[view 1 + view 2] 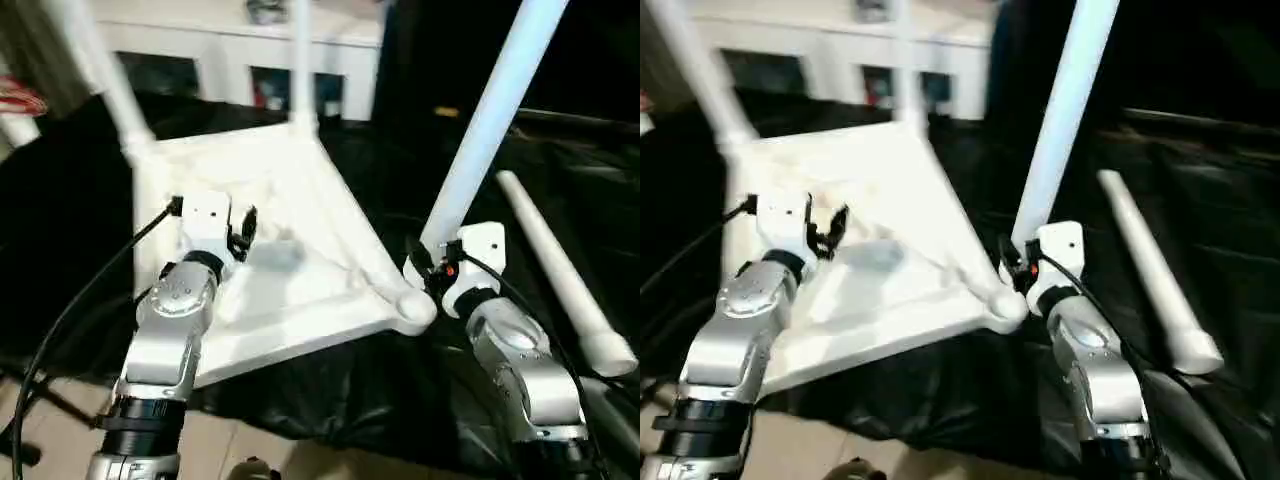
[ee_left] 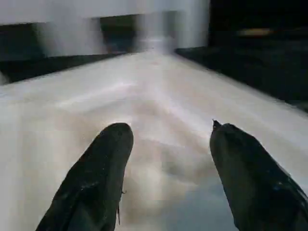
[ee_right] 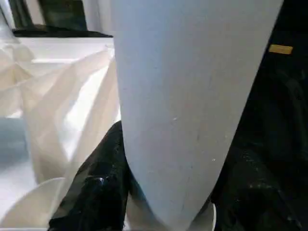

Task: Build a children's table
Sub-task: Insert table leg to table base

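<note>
While the tabletop (image 1: 300, 250) lies upside down on the black sheet (image 1: 330, 390), the right gripper (image 1: 432, 262) has its jaws clamped around a leg (image 1: 490, 120) at the near corner socket (image 1: 415, 308).

From the head views you get the whole layout: two more legs (image 1: 110, 80) stand up from the far corners, a loose leg (image 1: 560, 270) lies on the sheet off to the right, and a white cabinet (image 1: 240, 50) sits behind. The right wrist view adds what those miss, one black finger (image 3: 96, 183) pressed right against the leg just above its wide end. The left wrist view shows the left gripper (image 2: 168, 159) with jaws apart and nothing between them, hovering over the ribbed underside.
</note>
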